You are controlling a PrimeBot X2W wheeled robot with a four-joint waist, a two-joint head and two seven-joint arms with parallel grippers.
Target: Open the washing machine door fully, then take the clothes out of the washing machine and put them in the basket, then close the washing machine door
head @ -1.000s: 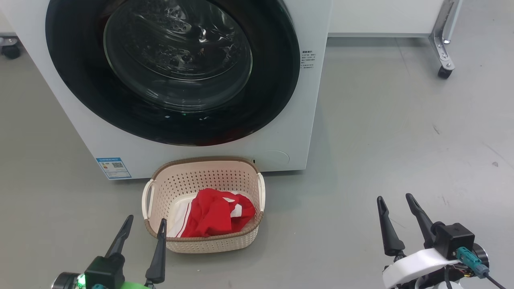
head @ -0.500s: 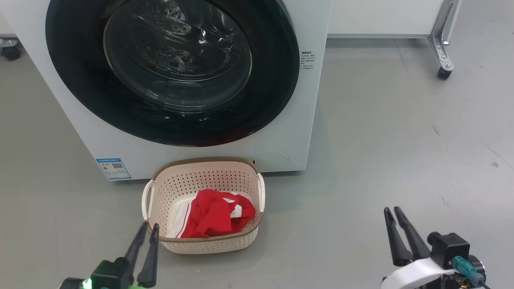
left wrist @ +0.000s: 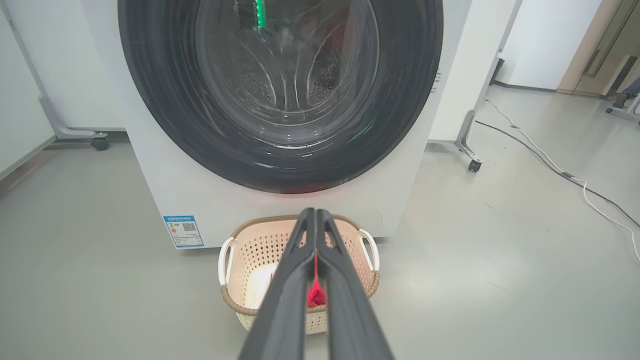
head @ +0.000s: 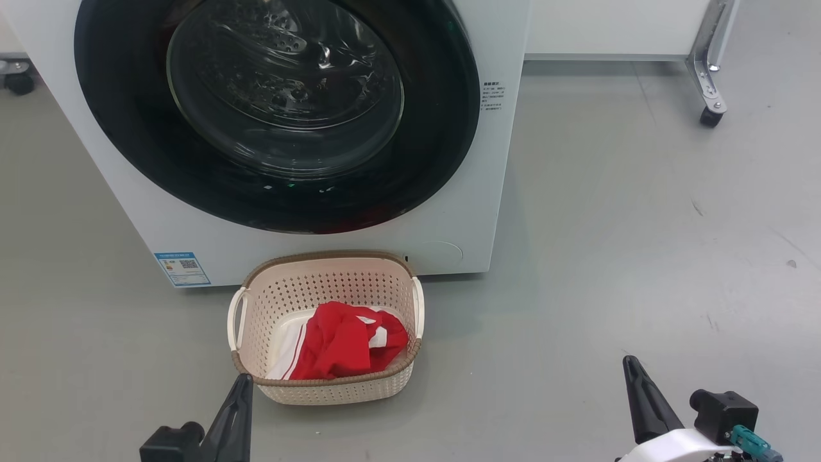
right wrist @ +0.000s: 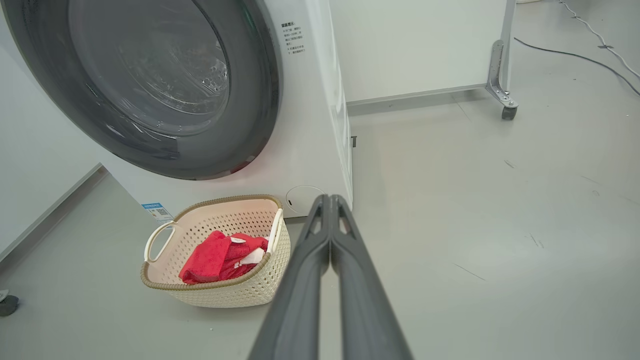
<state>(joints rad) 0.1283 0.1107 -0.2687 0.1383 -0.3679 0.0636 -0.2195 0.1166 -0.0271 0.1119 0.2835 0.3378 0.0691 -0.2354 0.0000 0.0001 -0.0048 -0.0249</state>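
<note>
The white washing machine [head: 474, 205] stands ahead with its round glossy black door [head: 436, 128] lying flush against the front. On the floor before it sits the cream basket [head: 321, 255], and the red clothes [head: 340, 346] with white stripes lie inside it. My left gripper [head: 242, 380] is shut and empty, low beside the basket's near left corner. In the left wrist view its fingers [left wrist: 300, 260] meet in front of the basket [left wrist: 235, 240]. My right gripper [head: 632, 362] is shut and empty, low over bare floor far right of the basket; the right wrist view shows its fingers [right wrist: 350, 260] pressed together.
A blue label [head: 183, 268] marks the machine's lower left front. A white panel on a castor leg [head: 709, 96] stands behind at the right. Cables [left wrist: 550, 160] trail over the grey floor [head: 641, 224] further right, which is open between machine and stand.
Both grippers have gone from wide open to shut with nothing between the fingers. Both have drawn back and lower toward the bottom edge of the head view.
</note>
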